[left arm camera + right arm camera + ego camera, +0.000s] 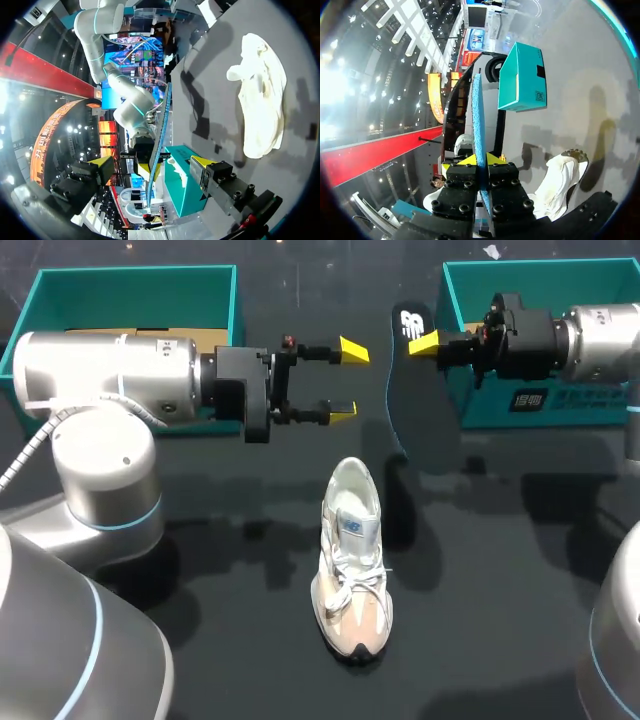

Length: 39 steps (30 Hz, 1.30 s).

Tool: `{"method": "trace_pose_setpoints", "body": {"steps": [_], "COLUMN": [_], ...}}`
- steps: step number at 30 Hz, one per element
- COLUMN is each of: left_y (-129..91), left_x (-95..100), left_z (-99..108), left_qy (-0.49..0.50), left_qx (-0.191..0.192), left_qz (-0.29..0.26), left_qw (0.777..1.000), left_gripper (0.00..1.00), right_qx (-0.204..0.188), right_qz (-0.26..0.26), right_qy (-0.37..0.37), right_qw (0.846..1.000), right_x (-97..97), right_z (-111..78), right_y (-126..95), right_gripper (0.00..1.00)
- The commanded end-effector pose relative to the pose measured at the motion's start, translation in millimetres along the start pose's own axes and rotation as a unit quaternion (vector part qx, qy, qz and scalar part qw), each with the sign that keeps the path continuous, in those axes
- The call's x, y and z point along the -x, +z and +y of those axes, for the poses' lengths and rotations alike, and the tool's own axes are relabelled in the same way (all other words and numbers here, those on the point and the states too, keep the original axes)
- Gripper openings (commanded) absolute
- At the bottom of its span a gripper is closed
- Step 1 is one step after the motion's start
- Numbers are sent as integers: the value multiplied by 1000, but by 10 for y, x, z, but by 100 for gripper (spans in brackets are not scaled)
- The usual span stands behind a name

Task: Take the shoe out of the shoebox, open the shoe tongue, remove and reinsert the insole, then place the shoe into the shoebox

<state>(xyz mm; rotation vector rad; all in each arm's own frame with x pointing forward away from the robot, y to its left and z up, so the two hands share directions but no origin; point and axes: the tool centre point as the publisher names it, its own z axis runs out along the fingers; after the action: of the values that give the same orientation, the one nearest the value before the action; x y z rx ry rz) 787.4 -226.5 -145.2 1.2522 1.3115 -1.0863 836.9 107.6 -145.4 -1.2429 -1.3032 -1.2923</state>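
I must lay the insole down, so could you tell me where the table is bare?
Bare table lies right of the shoe, in front of the right shoebox, and left of the shoe, beside the left arm. Crowded: beyond the shoe's heel, where the open left claw faces the insole in the right claw.

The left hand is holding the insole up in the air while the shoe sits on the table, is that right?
Not quite: it is the right hand that holds the insole, as the head view shows. The shoe does sit on the table.
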Motion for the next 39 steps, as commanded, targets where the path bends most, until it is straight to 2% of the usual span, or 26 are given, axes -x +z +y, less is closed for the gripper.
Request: {"method": "trace_pose_setpoints", "body": {"steps": [1, 5, 8, 12, 13, 17, 19, 22, 25, 29, 39], "left_y": [55, 55, 146, 215, 230, 287, 303, 322, 330, 324, 323], "left_x": [5, 5, -8, 12, 13, -21, -45, -73, -84, -86, -97], "left_z": [27, 27, -4, -2, -3, 9, 14, 9, 1, -3, 12], "left_qy": [0, 0, 0, -1, -1, 2, 1, -3, -3, -1, 4], "left_qx": [0, 0, 2, 4, 3, 5, 6, 9, 13, 20, 36], "left_qz": [2, 2, -10, -25, -26, -27, -27, -28, -31, -32, -32], "left_qw": [1000, 1000, 1000, 1000, 1000, 1000, 1000, 1000, 999, 999, 999], "left_gripper": [100, 100, 100, 100, 93, 85, 71, 67, 56, 47, 39], "right_qx": [2, 2, 2, -7, -9, -12, -12, -14, -16, -18, -21], "right_qz": [-9, -9, -9, -21, -23, -22, -23, -23, -23, -22, -18], "right_qy": [1, 1, 1, 36, 40, 51, 54, 57, 59, 62, 65], "right_qw": [1000, 1000, 1000, 999, 999, 998, 998, 998, 998, 998, 998], "right_x": [-44, -44, -44, 45, 61, 59, 49, 41, 44, 54, 68], "right_z": [-16, -16, -16, -23, -29, -47, -53, -62, -71, -89, -115], "right_y": [-1, -1, -1, 161, 195, 283, 308, 343, 372, 391, 425], "right_gripper": [0, 0, 0, 0, 0, 0, 0, 0, 0, 0, 0]}}
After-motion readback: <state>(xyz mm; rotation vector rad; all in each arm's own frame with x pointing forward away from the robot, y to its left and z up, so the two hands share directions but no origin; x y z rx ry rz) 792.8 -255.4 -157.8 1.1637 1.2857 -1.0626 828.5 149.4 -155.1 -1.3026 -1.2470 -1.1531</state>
